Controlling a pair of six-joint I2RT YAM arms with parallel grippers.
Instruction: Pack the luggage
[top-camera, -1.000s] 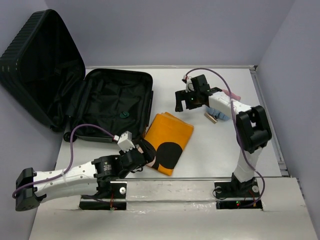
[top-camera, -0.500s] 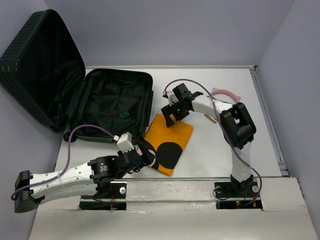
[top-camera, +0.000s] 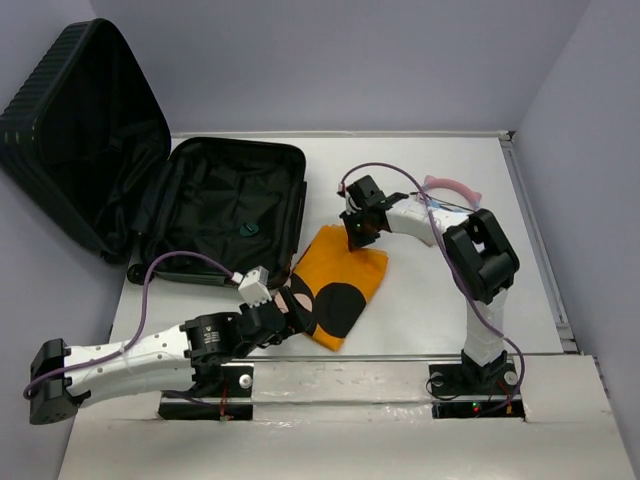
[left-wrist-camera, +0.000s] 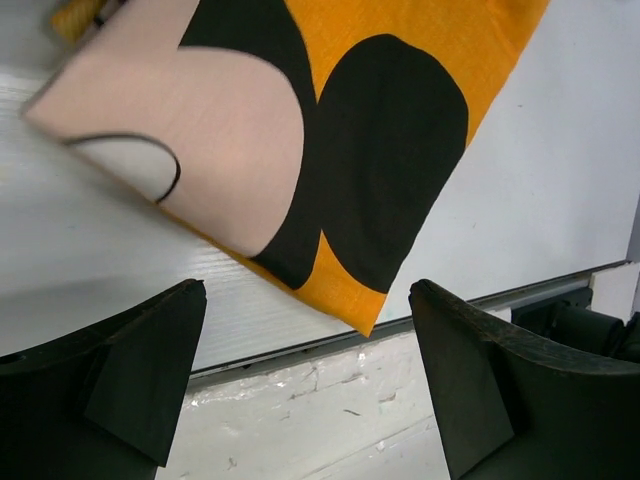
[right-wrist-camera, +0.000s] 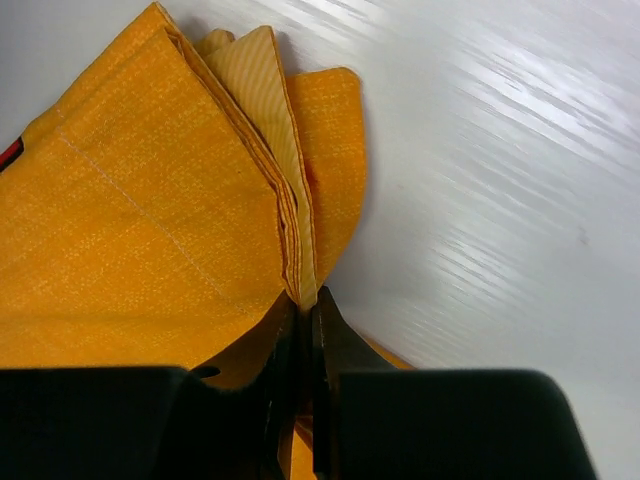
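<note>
Plainly, the weak spot is the grip at the far edge. The luggage (top-camera: 220, 195) lies open at the left of the bench (top-camera: 440, 290), its ribbed lid tipped back against the wall. The folded orange cloth (top-camera: 352, 265) lies just beside the luggage's right rim, not yet inside.

The right fingers (right-wrist-camera: 335, 345) are together, clamped on the middle of the cloth's far edge, where several folded layers meet and fan apart. I judge that the pinch may hold only some of those layers. If so, a lift would let the loose ones slide out and the fold would fall open.

The left fingers (left-wrist-camera: 150, 360) stand apart at the cloth's near corner, with that corner between them but nothing gripped. A lift by the right arm alone would leave the near end hanging. It could then drag across the bench or catch on the luggage's raised rim rather than clear it.

The near corner lies flat close to the front seam of the bench, so the left fingers could close on the bench instead of the fabric. A pink curved object (top-camera: 450, 186) lies behind the right arm, well away from the luggage.
</note>
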